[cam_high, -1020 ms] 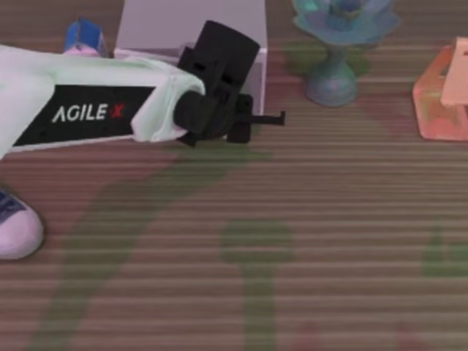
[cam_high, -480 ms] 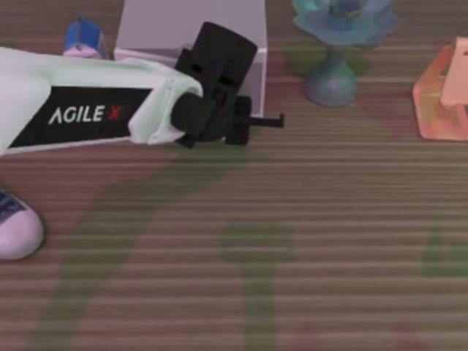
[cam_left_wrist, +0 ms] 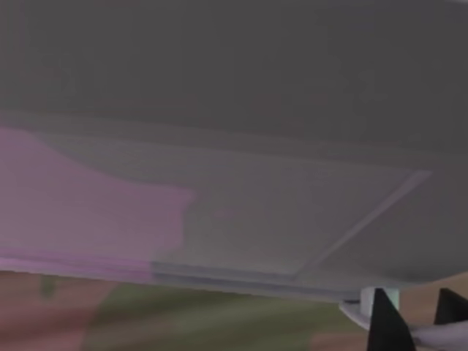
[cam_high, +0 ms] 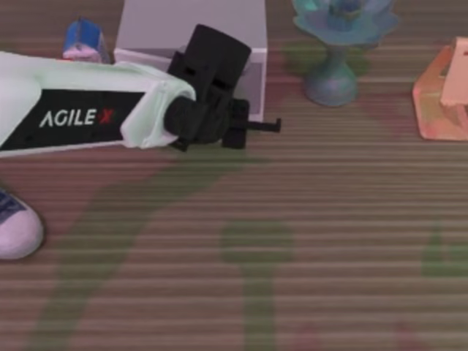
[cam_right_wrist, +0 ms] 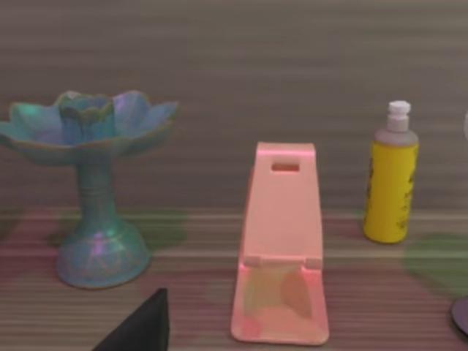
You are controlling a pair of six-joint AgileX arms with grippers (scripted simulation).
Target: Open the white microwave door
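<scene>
The left tool point(cam_high: 252, 126) sits in the upper middle of the top view, hard against the front face of the white microwave point(cam_high: 191, 25), at its right end. Whether its fingers are wide, narrow or gripping cannot be told: from above only one thin black finger pokes out sideways, and in the left wrist view two dark fingertips point(cam_left_wrist: 383, 322) show at the lower right corner beside a pale strip.

The white microwave door point(cam_left_wrist: 241, 212) fills that wrist view as a grey translucent pane, with a purple tint behind it at the left. The microwave stands at the upper edge of the top view on the striped worktop point(cam_high: 329, 219).

Around it lie a blue carton point(cam_high: 82, 38) at upper left, a sneaker point(cam_high: 16, 227) at the left edge, a teal lotus-shaped stand point(cam_high: 333, 44) to the upper right and a pink phone holder point(cam_high: 442, 91) at the right edge.

The right wrist view adds a yellow bottle point(cam_right_wrist: 390, 186); of the right tool point(cam_right_wrist: 142, 325) only a dark tip is visible.
</scene>
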